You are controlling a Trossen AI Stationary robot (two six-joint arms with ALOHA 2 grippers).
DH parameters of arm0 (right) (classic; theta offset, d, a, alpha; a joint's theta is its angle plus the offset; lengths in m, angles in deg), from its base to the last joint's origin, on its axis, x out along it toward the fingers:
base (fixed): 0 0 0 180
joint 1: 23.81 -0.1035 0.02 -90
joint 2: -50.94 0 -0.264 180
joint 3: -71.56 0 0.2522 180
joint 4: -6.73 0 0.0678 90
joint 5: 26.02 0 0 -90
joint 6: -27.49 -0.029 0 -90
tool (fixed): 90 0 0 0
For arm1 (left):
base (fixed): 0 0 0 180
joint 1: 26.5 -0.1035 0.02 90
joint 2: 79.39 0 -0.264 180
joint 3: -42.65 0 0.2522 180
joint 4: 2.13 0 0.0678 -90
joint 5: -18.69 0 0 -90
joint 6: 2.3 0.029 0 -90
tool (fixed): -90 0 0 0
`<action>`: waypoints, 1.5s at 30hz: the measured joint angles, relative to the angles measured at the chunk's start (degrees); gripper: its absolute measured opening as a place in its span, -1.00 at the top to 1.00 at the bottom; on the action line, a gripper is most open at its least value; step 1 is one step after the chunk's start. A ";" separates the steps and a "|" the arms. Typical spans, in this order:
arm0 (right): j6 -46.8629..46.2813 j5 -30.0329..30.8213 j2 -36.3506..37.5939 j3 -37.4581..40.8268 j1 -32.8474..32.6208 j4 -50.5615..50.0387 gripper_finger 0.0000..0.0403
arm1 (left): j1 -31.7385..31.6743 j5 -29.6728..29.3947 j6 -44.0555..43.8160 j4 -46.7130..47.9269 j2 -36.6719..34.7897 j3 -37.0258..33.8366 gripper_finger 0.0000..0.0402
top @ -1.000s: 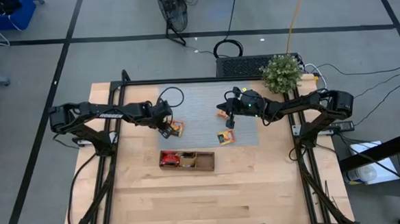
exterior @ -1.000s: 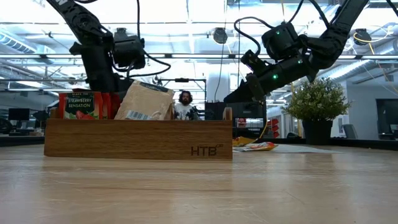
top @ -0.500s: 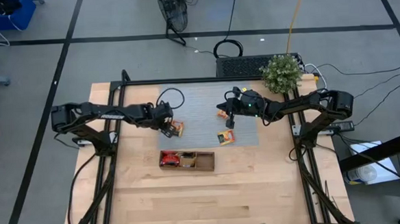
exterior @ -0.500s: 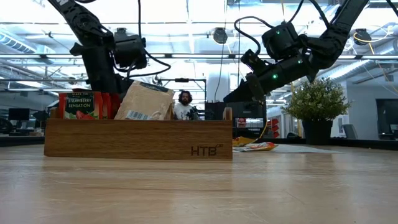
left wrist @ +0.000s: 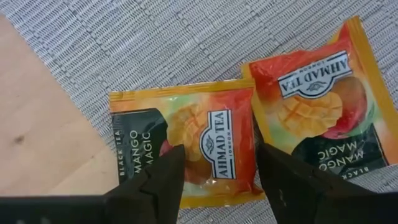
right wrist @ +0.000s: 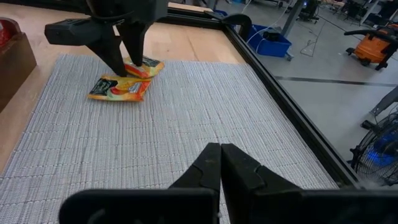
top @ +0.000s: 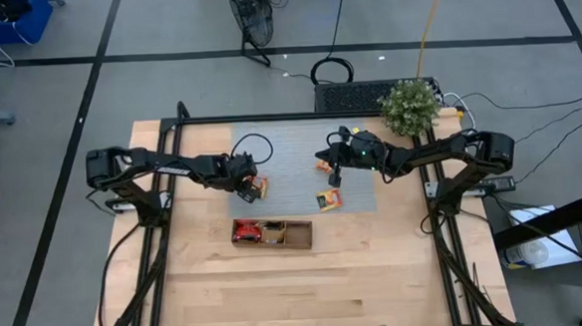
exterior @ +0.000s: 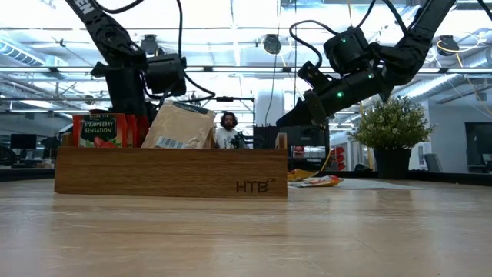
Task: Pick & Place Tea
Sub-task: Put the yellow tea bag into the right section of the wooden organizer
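Left tool (left wrist: 214, 180) hovers open, fingers straddling a mango packet (left wrist: 186, 146) on the mat (left wrist: 155, 43); descend squarely, close on its middle, avoid the neighbouring packet (left wrist: 317, 102). Right tool (right wrist: 221, 163) waits pinched together

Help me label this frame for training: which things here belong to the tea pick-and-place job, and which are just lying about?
Belong to the job:
- mango tea packets under the open left gripper
- tea packets near the shut right gripper
- wooden tray with the strawberry packets

Just lying about:
- potted plant
- grey woven mat
- floor fan
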 joint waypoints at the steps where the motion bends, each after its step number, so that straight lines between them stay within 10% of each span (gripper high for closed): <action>1: -0.01 0.00 0.00 0.00 0.00 0.00 1.00 | -0.04 -0.04 0.00 0.00 0.42 0.02 -0.01; 9: -0.02 0.00 0.00 0.00 0.00 0.00 1.00 | -0.04 -0.06 1.95 0.37 0.30 -0.13 0.11; 18: -1.57 0.00 0.00 0.00 0.00 1.72 1.00 | 1.04 -0.23 17.45 1.07 -1.10 -0.23 0.91; 25: -8.16 -1.64 -1.04 -0.04 0.00 11.32 1.00 | 7.82 -19.55 42.83 5.25 -5.33 1.98 0.94; 32: -17.00 -15.88 -12.86 -5.92 -0.17 25.35 1.00 | 16.11 -39.24 70.81 -6.26 -5.74 3.93 0.88; 45: -27.27 -30.00 -29.17 -24.95 0.01 24.78 0.50 | 19.89 -40.25 79.10 -13.81 -5.69 4.00 0.89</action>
